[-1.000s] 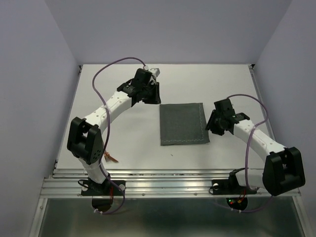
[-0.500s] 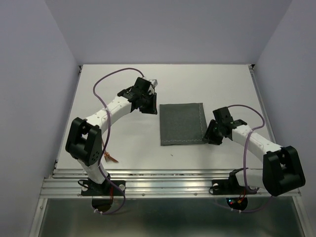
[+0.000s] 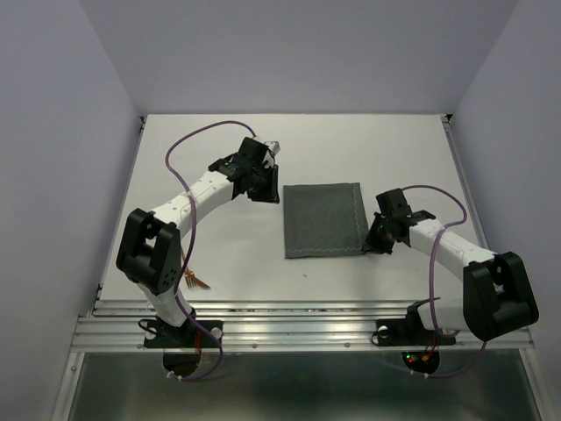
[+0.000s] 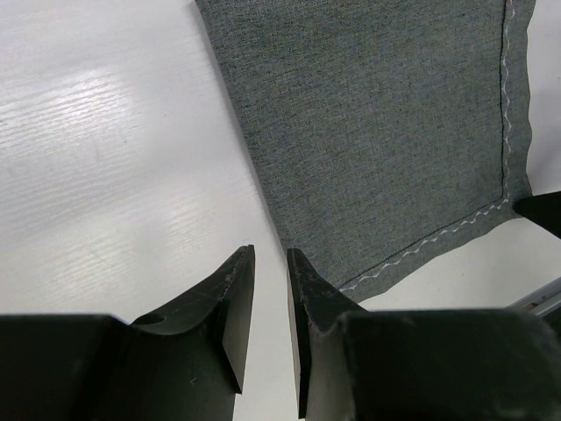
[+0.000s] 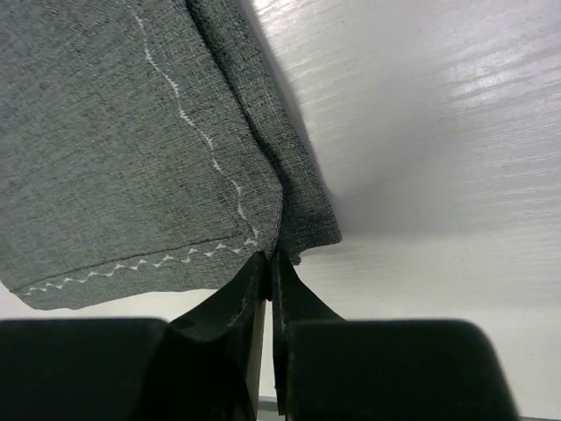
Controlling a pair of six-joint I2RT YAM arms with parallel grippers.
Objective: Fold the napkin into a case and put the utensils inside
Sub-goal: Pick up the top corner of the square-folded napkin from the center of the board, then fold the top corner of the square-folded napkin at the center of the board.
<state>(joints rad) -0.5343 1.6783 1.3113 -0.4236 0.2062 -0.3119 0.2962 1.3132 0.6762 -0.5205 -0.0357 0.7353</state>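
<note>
Okay, my right gripper [image 5: 270, 256] is pinching the near right corner of the napkin [image 3: 323, 219], which lies folded into a rectangle in the middle of the bench [image 3: 237, 254]. My left gripper [image 4: 270, 253] hovers over bare bench just beside the napkin's left edge, jaws a narrow slit apart with nothing between them. The utensils [image 3: 196, 282] sit at the near left edge, by the left arm's base.

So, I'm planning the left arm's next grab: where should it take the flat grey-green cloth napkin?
Probably its left edge, from the left: the grey-green cloth napkin lies flat, so only an edge can be pinched; the left gripper hovers there, and the right gripper pinches the near right corner.
</note>
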